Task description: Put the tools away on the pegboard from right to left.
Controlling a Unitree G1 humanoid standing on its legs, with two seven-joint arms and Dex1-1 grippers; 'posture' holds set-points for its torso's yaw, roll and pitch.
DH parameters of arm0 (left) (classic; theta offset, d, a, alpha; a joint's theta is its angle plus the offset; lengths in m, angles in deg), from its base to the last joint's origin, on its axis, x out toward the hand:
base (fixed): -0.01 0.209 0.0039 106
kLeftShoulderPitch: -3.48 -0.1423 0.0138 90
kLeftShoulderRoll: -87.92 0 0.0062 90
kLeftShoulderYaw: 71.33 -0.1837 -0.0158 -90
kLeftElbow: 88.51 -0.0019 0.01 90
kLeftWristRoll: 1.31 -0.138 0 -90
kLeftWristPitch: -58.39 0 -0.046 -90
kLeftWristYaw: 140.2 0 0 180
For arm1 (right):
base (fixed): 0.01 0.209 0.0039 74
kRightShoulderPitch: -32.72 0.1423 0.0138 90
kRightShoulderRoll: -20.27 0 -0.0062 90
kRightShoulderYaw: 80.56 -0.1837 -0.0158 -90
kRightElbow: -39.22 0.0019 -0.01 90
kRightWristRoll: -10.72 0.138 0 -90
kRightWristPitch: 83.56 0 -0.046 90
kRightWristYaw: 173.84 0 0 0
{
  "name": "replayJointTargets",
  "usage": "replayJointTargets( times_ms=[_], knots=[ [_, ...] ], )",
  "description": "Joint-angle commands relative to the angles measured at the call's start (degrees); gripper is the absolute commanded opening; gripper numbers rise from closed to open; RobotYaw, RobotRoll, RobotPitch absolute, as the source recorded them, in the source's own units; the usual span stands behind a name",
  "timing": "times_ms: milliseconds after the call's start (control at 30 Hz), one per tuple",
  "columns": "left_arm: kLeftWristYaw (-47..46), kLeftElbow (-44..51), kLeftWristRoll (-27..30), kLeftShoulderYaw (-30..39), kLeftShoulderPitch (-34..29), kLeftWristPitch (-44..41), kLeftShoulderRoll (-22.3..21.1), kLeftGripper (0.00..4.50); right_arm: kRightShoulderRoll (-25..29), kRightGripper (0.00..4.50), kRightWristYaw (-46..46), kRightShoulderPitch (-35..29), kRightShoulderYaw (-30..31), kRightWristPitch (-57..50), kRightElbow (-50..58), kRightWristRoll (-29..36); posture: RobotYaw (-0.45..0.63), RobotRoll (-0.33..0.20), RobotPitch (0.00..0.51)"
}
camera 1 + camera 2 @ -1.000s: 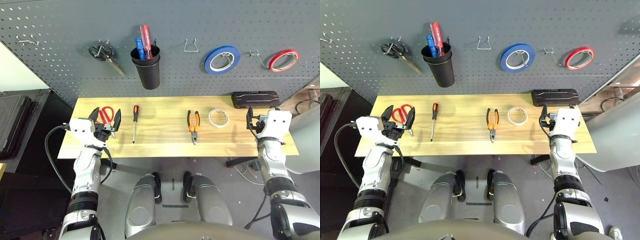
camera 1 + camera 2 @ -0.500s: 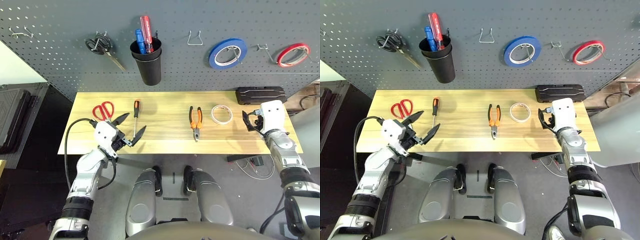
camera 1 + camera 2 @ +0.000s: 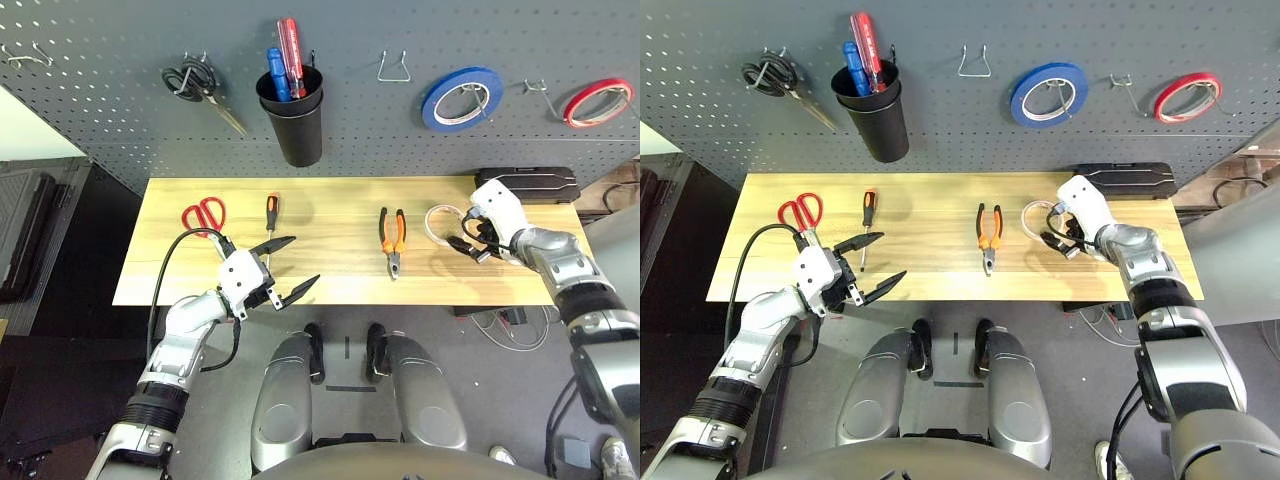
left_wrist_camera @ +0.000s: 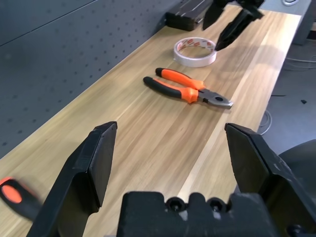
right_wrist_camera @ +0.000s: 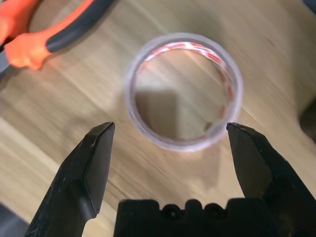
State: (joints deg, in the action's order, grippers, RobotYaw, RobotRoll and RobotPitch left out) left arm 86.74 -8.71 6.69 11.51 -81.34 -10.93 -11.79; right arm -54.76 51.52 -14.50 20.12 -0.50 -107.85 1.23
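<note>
The white tape roll point(image 5: 182, 143) lies flat on the wooden table point(image 3: 330, 285), and my right gripper point(image 3: 462, 243) hangs open just over it, one finger on each side. To its left lie the orange-and-black pliers point(image 3: 392, 238), then the thin screwdriver point(image 3: 270, 215), then the red-handled scissors point(image 3: 203, 213). My left gripper point(image 3: 306, 259) is open and holds nothing, raised near the table's front edge below the screwdriver, pointing at the pliers point(image 4: 187, 91). The dark grey pegboard point(image 3: 100, 130) stands behind the table.
On the pegboard hang black-handled scissors point(image 3: 200, 85), a black cup point(image 3: 293, 125) with screwdrivers, an empty wire hook point(image 3: 393, 68), a blue tape roll point(image 3: 460, 98) and a red tape roll point(image 3: 598, 102). A black case point(image 3: 525, 185) lies at the table's back right.
My right gripper has swung left from the table's right end to over the white tape roll. My left gripper has moved right along the front edge. The camera has shifted.
</note>
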Motion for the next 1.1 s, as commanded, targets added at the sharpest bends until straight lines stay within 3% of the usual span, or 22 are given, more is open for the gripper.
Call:
replayJointTargets(
  times_ms=[33,433,533,900,1033,1100],
  knots=[
    [-0.1,1.2,-1.0,-1.0,-1.2,-0.8,-0.2,4.47,-0.8,4.50,2.2,1.8,3.2,0.1,-5.5,-3.4,0.09,0.000,0.328],
    [-2.4,3.7,-1.7,-0.9,-3.1,-1.8,0.0,4.47,-4.8,4.50,1.4,6.6,8.2,0.3,-15.1,-9.8,0.14,0.000,0.337],
    [-3.0,3.9,-1.9,-1.1,-3.3,-1.9,0.2,4.50,-5.2,3.92,0.5,6.6,8.5,-0.1,-16.0,-10.8,0.15,0.000,0.337],
    [-4.2,2.8,-2.3,-1.7,-2.7,-1.3,1.2,4.50,-3.9,0.03,-2.4,5.9,7.7,3.8,-14.2,-11.6,0.15,0.000,0.322],
    [-4.3,2.6,-2.2,-1.6,-2.4,-1.0,1.6,4.50,-1.5,0.03,-3.8,2.8,5.8,8.1,-8.8,-10.2,0.15,0.000,0.309],
    [-4.4,2.3,-2.2,-1.5,-2.2,-0.7,1.7,4.50,0.4,0.03,-5.8,-2.0,3.7,10.2,-2.9,-8.7,0.14,0.000,0.298]
  ],
)
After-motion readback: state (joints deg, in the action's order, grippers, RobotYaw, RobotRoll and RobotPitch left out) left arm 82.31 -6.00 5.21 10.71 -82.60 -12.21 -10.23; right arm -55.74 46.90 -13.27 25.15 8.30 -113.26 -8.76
